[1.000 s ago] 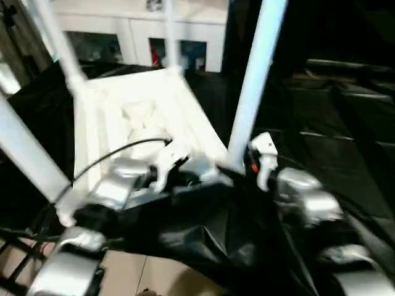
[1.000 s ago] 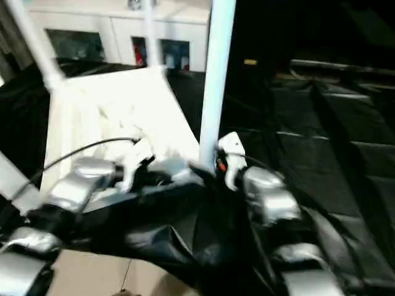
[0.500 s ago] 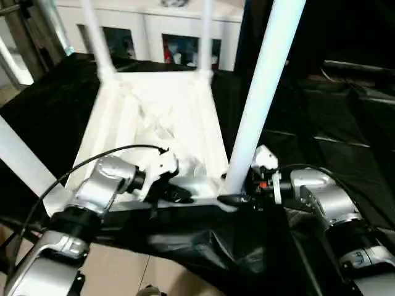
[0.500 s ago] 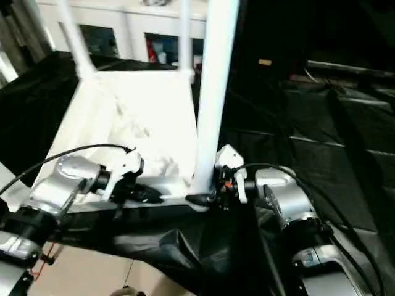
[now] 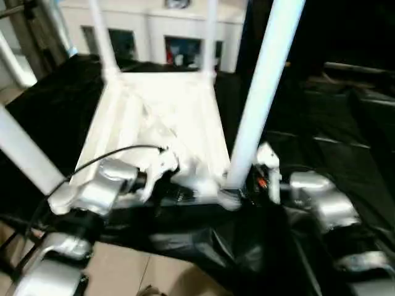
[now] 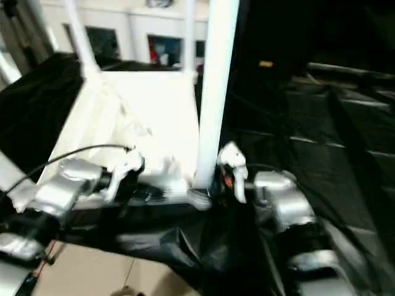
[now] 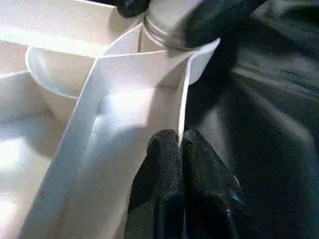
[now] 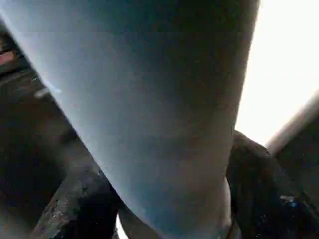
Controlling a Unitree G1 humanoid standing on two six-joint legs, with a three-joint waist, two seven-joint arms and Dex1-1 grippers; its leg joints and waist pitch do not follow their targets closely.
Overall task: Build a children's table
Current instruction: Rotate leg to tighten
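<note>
Right pincer (image 6: pixel 213 185) has closed around the near leg (image 6: pixel 213 98).

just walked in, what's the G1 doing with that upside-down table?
The humanoid is assembling the children's table, whose top lies underside up on black sheeting. All four legs stand in the corner sockets. The left claw is pinched shut on the top's near edge wall, steadying it. The right claw straddles the base of the near-right leg, one finger on each side, right at its socket.

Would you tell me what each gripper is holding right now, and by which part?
The left gripper pinches the table top's thin side rim near a corner. The right gripper straddles the near leg just above its socket.
</note>
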